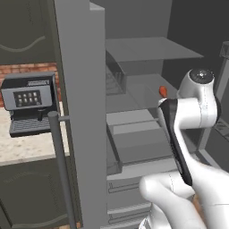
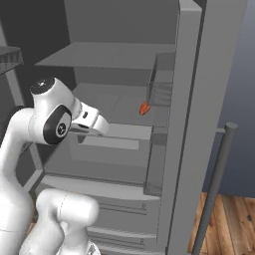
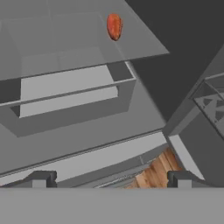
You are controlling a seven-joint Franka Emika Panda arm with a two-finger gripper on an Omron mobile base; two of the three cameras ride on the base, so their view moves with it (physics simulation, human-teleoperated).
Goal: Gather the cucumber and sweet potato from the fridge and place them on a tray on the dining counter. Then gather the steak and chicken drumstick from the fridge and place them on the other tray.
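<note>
A reddish-orange sweet potato lies on a middle shelf of the open fridge, towards its right side. My gripper hangs in front of the fridge, below and short of that shelf. It is open, its two fingertips stand wide apart, and nothing is between them. In the right base view my white forearm reaches into the fridge opening just left of the sweet potato. The cucumber, steak, chicken drumstick and trays are out of view.
The fridge's grey door stands open on the left with a long bar handle. Closed drawers sit under the shelf. A coffee machine stands on the counter at left. The other door carries wire bins.
</note>
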